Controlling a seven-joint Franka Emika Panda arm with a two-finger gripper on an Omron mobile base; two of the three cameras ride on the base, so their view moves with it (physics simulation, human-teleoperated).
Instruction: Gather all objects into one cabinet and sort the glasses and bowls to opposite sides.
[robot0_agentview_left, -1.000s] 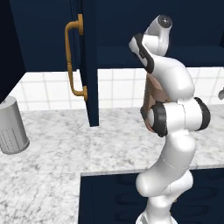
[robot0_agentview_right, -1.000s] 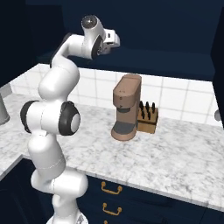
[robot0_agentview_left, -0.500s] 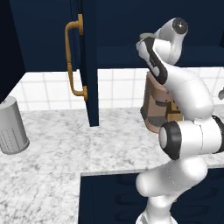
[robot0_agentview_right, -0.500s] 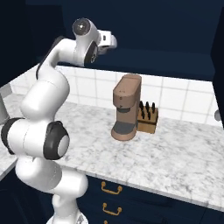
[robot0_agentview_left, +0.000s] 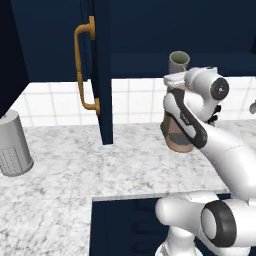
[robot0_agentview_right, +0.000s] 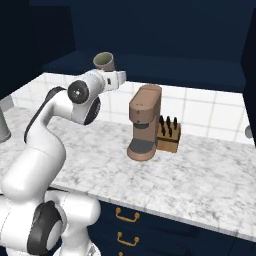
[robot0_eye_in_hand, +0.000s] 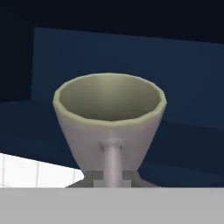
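My gripper (robot0_agentview_left: 178, 71) is shut on the grey-beige cup (robot0_agentview_left: 179, 62), one of the glasses, and holds it mouth-up above the hand, in front of the dark navy wall cabinet (robot0_agentview_left: 150, 30). In the right base view the cup (robot0_agentview_right: 104, 61) sits on top of the gripper (robot0_agentview_right: 106, 68), left of the coffee machine. The hand view looks into the cup (robot0_eye_in_hand: 109, 113), with the handle on its outer wall. The cabinet's door (robot0_agentview_left: 98, 70) stands open to the left, with its curved brass handle (robot0_agentview_left: 81, 65) showing.
A brown coffee machine (robot0_agentview_right: 144, 122) and a knife block (robot0_agentview_right: 168, 135) stand on the marble counter (robot0_agentview_right: 200, 175) against the tiled wall. A grey canister (robot0_agentview_left: 12, 145) is at the counter's far left. Navy drawers with brass pulls (robot0_agentview_right: 127, 216) lie below.
The hand has come down from high in front of the cabinet and carried the cup along. The arm's elbow swung lower. The jaws stayed shut.
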